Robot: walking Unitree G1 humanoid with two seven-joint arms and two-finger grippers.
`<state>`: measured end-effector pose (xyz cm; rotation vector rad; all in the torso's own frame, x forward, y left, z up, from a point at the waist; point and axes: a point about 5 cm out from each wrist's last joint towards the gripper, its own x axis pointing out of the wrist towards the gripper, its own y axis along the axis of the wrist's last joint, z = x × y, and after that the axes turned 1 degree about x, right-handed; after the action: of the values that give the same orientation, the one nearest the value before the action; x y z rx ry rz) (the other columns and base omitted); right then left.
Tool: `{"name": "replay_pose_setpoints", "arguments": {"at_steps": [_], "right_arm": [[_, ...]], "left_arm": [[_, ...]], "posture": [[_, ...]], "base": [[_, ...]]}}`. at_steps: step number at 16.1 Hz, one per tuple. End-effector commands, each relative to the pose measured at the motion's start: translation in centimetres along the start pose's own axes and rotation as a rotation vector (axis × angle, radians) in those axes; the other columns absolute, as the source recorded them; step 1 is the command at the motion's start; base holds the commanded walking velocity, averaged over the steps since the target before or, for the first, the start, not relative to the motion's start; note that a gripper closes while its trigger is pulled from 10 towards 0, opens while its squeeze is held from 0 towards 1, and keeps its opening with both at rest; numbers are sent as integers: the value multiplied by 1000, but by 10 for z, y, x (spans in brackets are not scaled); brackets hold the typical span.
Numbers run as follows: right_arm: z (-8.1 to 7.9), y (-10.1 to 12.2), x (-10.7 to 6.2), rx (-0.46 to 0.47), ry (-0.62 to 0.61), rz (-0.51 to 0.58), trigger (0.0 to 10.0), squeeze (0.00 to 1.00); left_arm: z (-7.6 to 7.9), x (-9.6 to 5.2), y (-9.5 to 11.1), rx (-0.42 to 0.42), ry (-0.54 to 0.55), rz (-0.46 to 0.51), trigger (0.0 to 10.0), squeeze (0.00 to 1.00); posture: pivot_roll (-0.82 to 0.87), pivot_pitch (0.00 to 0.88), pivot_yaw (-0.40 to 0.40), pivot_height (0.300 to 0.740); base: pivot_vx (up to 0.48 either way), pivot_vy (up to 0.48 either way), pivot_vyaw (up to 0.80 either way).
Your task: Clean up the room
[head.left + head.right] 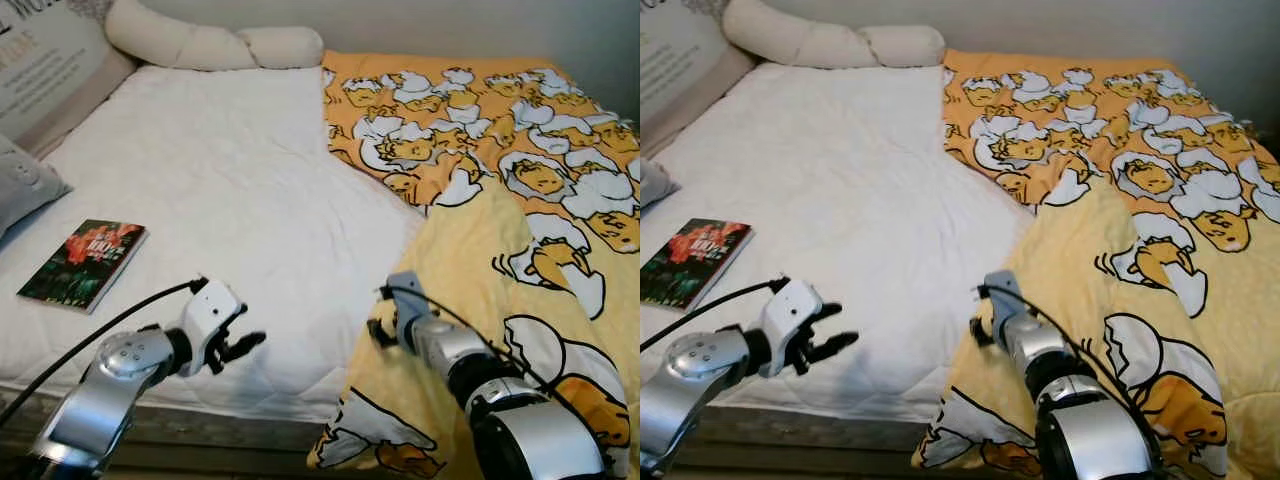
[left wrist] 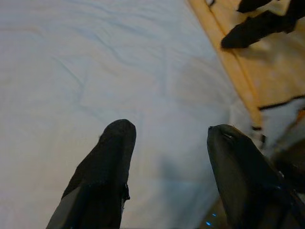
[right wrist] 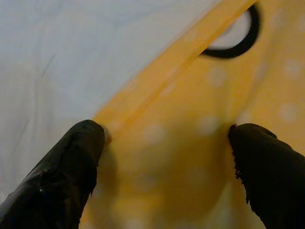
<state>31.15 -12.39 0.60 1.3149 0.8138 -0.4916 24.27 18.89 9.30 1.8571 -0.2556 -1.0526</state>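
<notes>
Bed: I see a white quilted mattress cover (image 1: 230, 190) on the bed. A long cream pillow (image 1: 210, 42) lies along the far end.
Blanket: The yellow blanket with white and orange egg cartoons (image 1: 500, 170) covers the right side of the bed. Its near part hangs over the front edge.
Book: A thin book with a dark red and green cover (image 1: 84, 264) lies flat on the white cover, on the left side, well apart from the blanket.
Left gripper: My left gripper (image 1: 238, 347) hovers over the white cover near the front edge of the bed. Its two black fingers (image 2: 102, 176) are spread apart and hold nothing.
Right gripper: My right gripper (image 3: 167, 157) is down at the blanket's edge, where yellow meets white. Its fingers are wide open, with the tips a little above the yellow cloth. It has not pinched anything.
Grey cushion: A grey cushion (image 1: 22, 180) sits at the far left.
</notes>
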Motion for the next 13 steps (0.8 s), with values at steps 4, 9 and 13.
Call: {"name": "replay_pose_setpoints", "arguments": {"at_steps": [4,9,13], "right_arm": [[-2,-14,2,-13,-12,-37,0,0],[2,-28,2,36,-19,-77,0,0],[9,-31,2,76,-40,-81,0,0]], "left_arm": [[8,-5,5,29,-14,-2,10000,0],[15,-8,6,5,-31,-1,10000,0],[17,-9,7,8,-42,-11,10000,0]], "posture": [[68,0,-26,740],[63,0,-12,740],[69,0,-12,740]], "base": [[0,0,0],[0,0,0],[0,0,0]]}}
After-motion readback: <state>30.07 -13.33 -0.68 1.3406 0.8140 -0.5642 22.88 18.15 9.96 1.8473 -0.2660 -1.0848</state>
